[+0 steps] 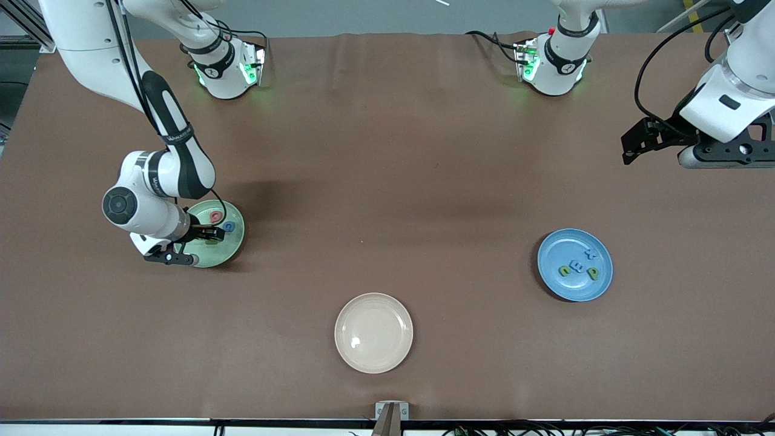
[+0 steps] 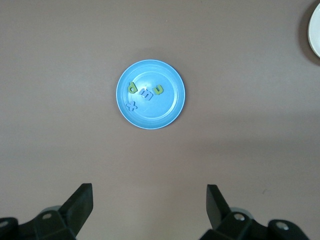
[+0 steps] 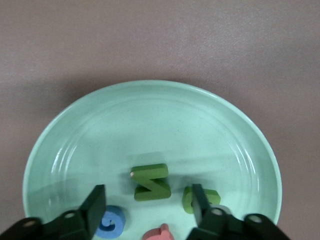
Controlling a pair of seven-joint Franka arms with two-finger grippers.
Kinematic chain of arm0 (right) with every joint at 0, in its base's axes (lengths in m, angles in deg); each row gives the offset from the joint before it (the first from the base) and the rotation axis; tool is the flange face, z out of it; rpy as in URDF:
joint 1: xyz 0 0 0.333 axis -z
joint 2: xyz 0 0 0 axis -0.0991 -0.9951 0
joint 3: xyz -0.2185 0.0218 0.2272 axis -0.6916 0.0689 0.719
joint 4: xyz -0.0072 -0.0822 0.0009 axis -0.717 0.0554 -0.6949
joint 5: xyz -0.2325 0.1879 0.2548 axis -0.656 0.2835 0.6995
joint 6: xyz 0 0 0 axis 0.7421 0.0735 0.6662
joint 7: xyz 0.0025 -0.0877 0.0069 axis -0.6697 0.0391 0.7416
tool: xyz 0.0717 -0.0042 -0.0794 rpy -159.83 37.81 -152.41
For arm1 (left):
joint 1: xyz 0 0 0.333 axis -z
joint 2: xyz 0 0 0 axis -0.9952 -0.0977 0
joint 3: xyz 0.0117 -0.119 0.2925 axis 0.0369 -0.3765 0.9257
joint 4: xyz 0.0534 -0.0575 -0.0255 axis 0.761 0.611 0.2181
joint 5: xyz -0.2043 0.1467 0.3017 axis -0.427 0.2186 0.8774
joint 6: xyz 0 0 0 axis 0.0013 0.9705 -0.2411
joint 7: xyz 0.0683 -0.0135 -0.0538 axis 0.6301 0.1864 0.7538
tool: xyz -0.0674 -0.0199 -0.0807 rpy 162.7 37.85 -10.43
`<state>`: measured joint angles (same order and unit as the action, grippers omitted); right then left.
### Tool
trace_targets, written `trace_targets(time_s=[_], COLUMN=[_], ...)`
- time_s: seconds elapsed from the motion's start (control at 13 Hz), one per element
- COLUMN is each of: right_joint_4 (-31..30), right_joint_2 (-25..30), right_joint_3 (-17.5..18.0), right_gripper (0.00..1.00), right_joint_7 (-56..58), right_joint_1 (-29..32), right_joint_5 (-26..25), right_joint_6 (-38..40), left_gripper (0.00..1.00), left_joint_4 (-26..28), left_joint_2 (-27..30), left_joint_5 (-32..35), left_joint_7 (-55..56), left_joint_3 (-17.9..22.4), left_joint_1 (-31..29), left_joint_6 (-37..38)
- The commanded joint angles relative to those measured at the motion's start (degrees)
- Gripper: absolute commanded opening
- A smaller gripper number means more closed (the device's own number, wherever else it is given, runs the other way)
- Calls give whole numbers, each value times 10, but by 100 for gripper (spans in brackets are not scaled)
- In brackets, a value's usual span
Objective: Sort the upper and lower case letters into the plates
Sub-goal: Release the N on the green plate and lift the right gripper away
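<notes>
My right gripper (image 3: 148, 206), jaws spread, hovers low-centre over the green Z (image 3: 151, 182) lying on the pale green plate (image 3: 150, 115).

A brown table (image 1: 387, 157) carries three round plates, well apart. The pale green plate (image 1: 233, 242) sits toward the right arm's end, the blue plate (image 1: 575, 284) toward the left arm's end, and the cream-beige plate (image 1: 373, 332) (nearest the front camera) lies between them.
</notes>
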<state>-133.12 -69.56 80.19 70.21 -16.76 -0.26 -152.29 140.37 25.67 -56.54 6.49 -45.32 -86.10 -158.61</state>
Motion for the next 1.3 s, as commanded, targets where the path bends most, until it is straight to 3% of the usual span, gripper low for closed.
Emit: trace_targets(time_s=[0.0, 0.23, 0.38, 0.77, 1.0, 1.23], right_joint_4=[44, 85, 122, 308, 358, 371], right_joint_2=[36, 88, 116, 113, 112, 112], right_joint_3=[3, -2, -2, -6, -6, -6], right_gripper=[100, 100, 100, 100, 100, 100], right_joint_7=[2, 7, 6, 8, 8, 9], right_joint_1=[-3, 1, 4, 34, 56, 77], right_joint_5=[-1, -11, -50, -61, -62, -59], right_joint_6=[91, 186, 255, 461, 493, 499], left_gripper=[100, 100, 100, 100, 100, 100], left_joint_4=[-6, -8, -5, -8, -10, -26], left_joint_2=[-2, -1, 0, 2, 2, 0], left_joint_5=[2, 1, 2, 0, 0, 1], left_joint_7=[-3, -14, -14, -15, -15, -26], left_joint_3=[-2, 0, 0, -2, -1, 1], left_joint_1=[-3, -6, -4, -4, -5, -6], left_joint_6=[6, 6, 6, 6, 6, 10])
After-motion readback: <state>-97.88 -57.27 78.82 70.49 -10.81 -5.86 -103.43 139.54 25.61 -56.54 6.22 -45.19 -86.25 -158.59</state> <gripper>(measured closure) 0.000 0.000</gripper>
